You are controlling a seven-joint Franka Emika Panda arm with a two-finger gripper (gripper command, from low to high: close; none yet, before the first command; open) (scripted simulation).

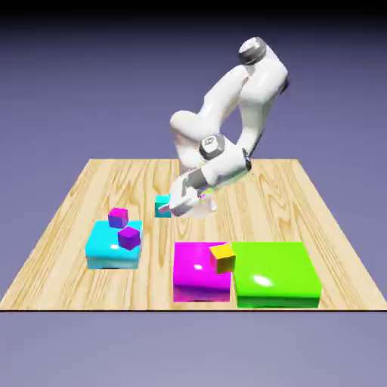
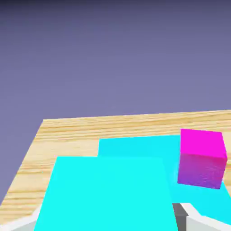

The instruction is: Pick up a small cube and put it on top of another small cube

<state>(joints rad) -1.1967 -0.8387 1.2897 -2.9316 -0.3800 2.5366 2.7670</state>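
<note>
A white robot arm reached low over a wooden worktop (image 1: 91, 185). Its end effector (image 1: 175, 204) was clamped on the small cyan cube (image 1: 162, 205), at nine o'clock of the wrist; the hand view showed the cube large between the fingertips (image 2: 181, 215). It looked light, rigid and smooth, best pinched on opposite flat faces.

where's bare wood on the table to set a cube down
Free: the far strip behind the large cyan block, and the exterior view's right side behind the green block. Crowded: the near edge, where cyan, magenta block and green sit close.
</note>
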